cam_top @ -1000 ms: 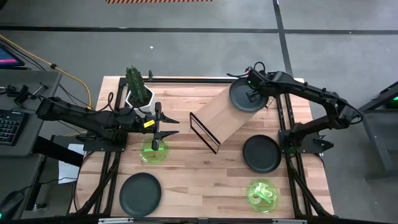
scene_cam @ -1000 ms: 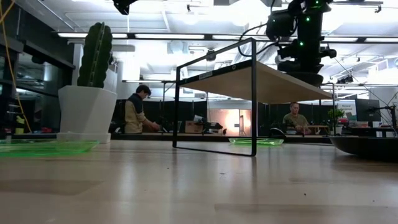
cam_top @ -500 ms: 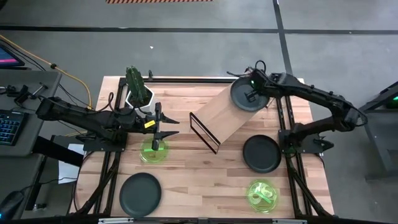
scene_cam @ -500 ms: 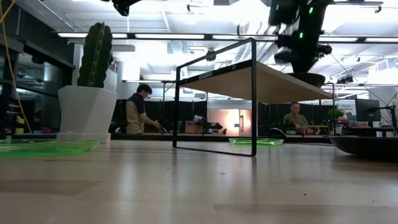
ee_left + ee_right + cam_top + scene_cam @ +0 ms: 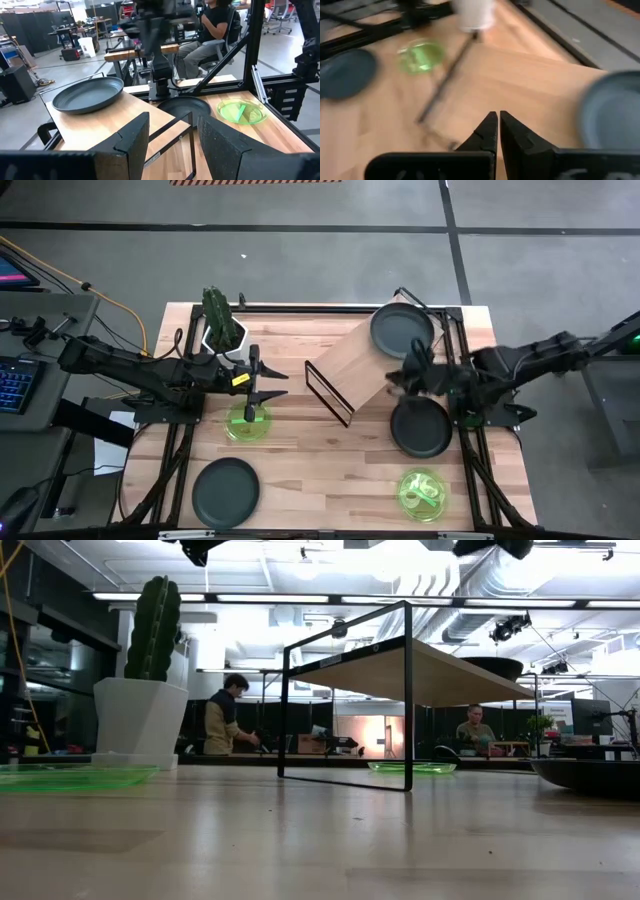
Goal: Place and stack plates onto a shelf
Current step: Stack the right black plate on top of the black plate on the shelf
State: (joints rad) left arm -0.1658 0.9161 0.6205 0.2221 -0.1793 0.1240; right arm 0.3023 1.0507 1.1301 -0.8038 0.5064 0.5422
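The shelf [image 5: 358, 366] stands slantwise mid-table on its wire legs. One dark plate [image 5: 402, 330] rests on the board's far right end, and it also shows in the left wrist view as the dark plate [image 5: 89, 93]. A second dark plate [image 5: 420, 427] and a green plate [image 5: 424, 492] lie on the table near right. A third dark plate [image 5: 226, 491] lies near left. Another green plate [image 5: 247, 423] lies below my left gripper [image 5: 268, 385], which hovers open. My right gripper [image 5: 393, 380] hangs shut over the shelf's right edge [image 5: 498, 125], touching nothing.
A white pot with a cactus [image 5: 222, 330] stands at the far left, just behind my left arm. Black frame rails run along both table sides. Bare wood lies between the near-left dark plate and the near-right green plate. People sit in the room behind [image 5: 222, 715].
My right gripper has risen off the dark plate on the shelf and swung quickly toward the table's near edge and left, now over the shelf's right edge. The plate has stayed on the board's far right end.
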